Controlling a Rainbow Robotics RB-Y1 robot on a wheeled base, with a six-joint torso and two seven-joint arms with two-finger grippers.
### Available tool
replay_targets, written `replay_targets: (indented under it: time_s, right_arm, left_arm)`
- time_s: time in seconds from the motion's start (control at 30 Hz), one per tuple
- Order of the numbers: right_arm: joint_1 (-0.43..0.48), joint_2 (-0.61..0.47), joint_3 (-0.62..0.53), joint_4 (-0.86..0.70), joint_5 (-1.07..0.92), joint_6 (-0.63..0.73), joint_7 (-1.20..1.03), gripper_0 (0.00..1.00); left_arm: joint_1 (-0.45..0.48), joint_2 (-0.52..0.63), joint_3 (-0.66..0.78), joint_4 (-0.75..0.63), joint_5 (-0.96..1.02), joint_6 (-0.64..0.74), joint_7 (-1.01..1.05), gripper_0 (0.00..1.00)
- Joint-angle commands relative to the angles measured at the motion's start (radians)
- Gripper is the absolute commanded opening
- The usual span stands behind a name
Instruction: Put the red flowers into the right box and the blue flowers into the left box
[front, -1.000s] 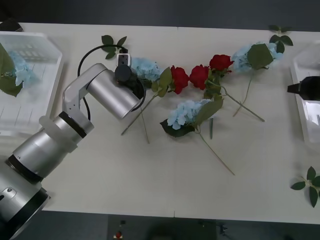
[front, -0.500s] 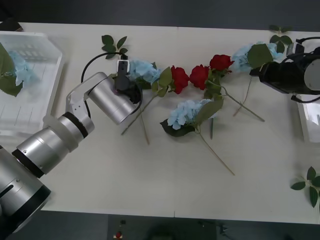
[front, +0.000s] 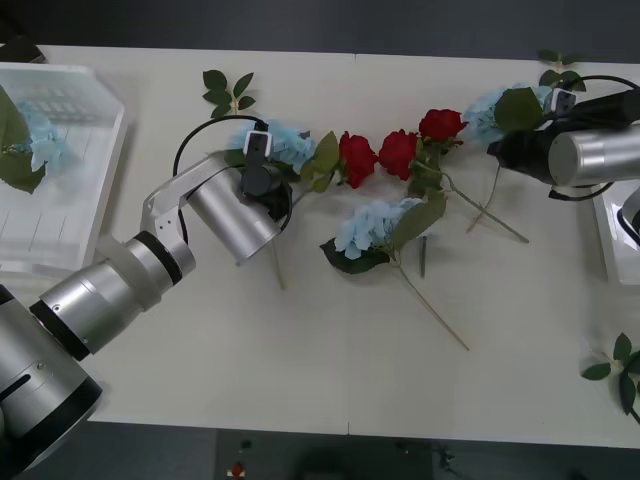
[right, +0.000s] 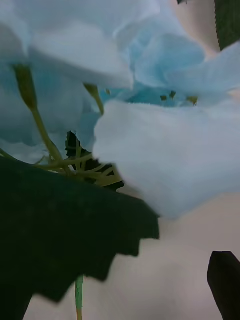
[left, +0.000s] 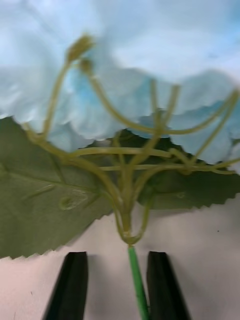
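The left gripper (left: 116, 287) is straddling the thin green stem (left: 136, 280) of a pale blue fluffy flower cluster (front: 288, 141) with parted black fingers (left: 69, 285), lining up a grasp beside the red roses (front: 358, 156), while the right gripper (front: 497, 150) is nosing into another blue cluster (front: 488, 108), fingers unreadable.

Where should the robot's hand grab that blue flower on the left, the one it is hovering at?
Probably by the thin green stem just below the blue flower, not the fluffy head. The left hand already straddles that stem from the stalk side, fingers apart on either side.
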Motion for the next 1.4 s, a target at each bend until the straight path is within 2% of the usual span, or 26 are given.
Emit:
replay_targets:
  time_s: [0.03,0.23,0.27,0.3,0.37,0.4,0.67,0.83,1.03,1.2,1.4]
  right_arm:
    - [-0.029,0.062,-0.039,0.036,0.040,-0.053,-0.056,1.00]
    - [-0.032,0.100,-0.039,0.071,0.078,-0.115,-0.075,1.00]
    - [-0.034,0.102,-0.039,0.071,0.078,-0.115,-0.078,0.90]
    - [-0.034,0.105,-0.039,0.071,0.080,-0.115,-0.081,0.47]
    - [-0.037,0.108,-0.039,0.071,0.084,-0.115,-0.088,0.02]
    - [-0.038,0.108,-0.039,0.071,0.087,-0.115,-0.093,0.00]
    - [-0.040,0.109,-0.039,0.071,0.090,-0.121,-0.110,0.00]
    - [-0.038,0.109,-0.039,0.071,0.087,-0.127,-0.119,0.00]
    - [-0.038,0.108,-0.045,0.071,0.083,-0.142,-0.125,0.00]
    - [-0.038,0.075,-0.077,0.024,0.067,-0.121,-0.116,0.00]
    - [-0.031,0.005,-0.140,-0.103,-0.032,0.040,-0.104,0.00]
  left_arm:
    - [-0.026,-0.015,0.007,-0.015,0.001,-0.007,0.001,0.00]
    - [-0.026,0.020,0.024,-0.061,-0.001,0.010,0.010,0.00]
    - [-0.026,0.034,0.037,-0.088,0.002,0.028,0.008,0.00]
    - [-0.026,0.051,0.052,-0.120,0.017,0.053,0.005,0.00]
    - [-0.026,0.085,0.081,-0.177,0.068,0.084,-0.001,0.00]
    - [-0.026,0.109,0.106,-0.214,0.106,0.107,-0.009,0.00]
    - [-0.026,0.281,0.297,-0.410,0.364,0.272,-0.159,0.00]
    - [-0.024,0.402,0.394,-0.478,0.522,0.360,-0.245,0.00]
    - [-0.009,0.577,0.446,-0.492,0.685,0.401,-0.335,0.00]
    - [0.071,0.678,0.554,-0.498,0.714,0.430,-0.460,0.00]
    - [0.266,0.724,0.799,-0.567,0.682,0.426,-0.616,0.00]
